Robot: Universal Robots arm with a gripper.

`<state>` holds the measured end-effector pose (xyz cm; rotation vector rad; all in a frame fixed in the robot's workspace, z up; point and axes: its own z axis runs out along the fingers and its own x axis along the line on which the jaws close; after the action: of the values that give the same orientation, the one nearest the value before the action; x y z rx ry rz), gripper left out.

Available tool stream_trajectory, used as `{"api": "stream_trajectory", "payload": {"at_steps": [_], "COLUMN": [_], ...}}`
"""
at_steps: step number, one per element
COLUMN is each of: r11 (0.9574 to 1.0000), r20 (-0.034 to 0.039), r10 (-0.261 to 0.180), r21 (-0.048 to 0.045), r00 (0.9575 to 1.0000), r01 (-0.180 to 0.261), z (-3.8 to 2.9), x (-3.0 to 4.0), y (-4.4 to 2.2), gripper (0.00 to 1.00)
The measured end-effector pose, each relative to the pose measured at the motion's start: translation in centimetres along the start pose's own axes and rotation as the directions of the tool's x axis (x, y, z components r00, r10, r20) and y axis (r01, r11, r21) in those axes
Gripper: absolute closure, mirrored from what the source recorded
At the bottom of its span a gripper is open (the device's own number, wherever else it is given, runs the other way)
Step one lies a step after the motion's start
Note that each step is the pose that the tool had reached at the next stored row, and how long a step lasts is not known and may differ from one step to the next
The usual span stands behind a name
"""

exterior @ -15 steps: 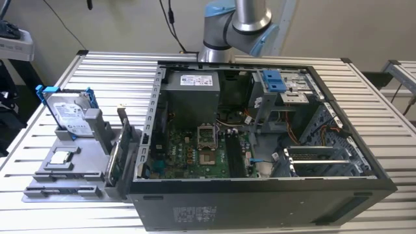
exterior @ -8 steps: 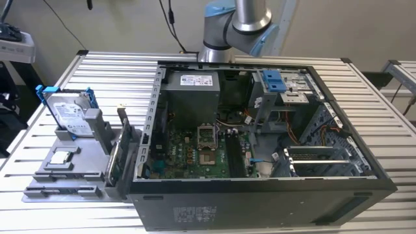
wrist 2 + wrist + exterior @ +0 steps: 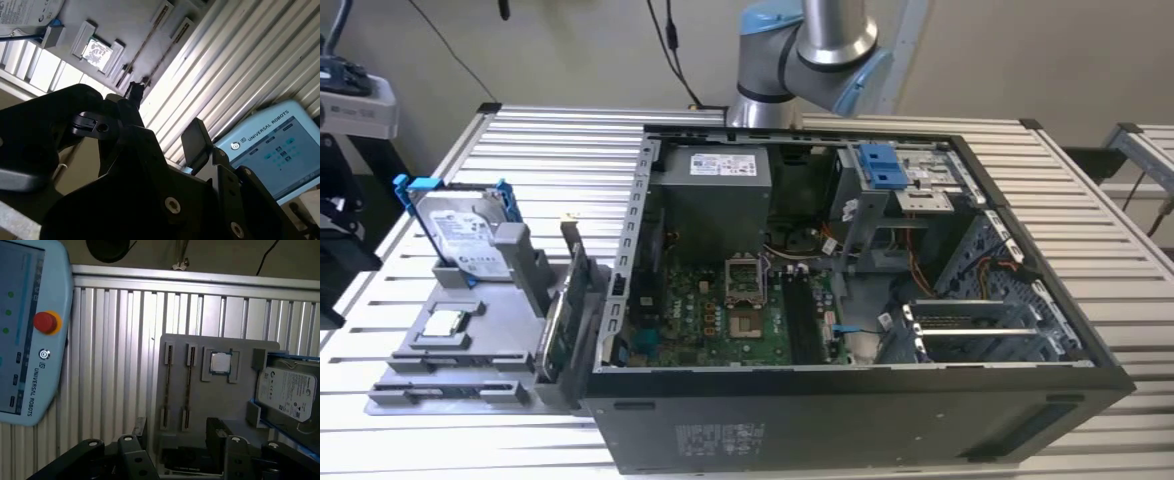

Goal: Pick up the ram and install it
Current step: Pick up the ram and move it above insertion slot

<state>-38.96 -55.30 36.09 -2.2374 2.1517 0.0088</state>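
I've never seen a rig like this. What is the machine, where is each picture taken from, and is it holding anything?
It is a single robot arm working over an opened computer case on a ribbed metal table. The exterior view comes from a camera standing off the arm. The two wrist views come from cameras riding on the arm, so its dark gripper juts into both. Beside the case lies a grey holder tray carrying two thin ram sticks, a square processor chip and a hard drive with blue rails. The pale blue tablet is the arm's hand controller. The gripper is open and holds nothing; it hangs above the tray, near the ram.
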Motion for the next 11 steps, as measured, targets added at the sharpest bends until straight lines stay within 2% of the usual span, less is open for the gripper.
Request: {"api": "stream_trajectory", "payload": {"at_steps": [11], "r11": [1.0], "r20": [0.0], "r10": [0.0], "r21": [-0.0001], "r00": [1.0], "r01": [0.0], "z": [0.95], "x": [0.03], "y": [0.02], "gripper": [0.41]}}
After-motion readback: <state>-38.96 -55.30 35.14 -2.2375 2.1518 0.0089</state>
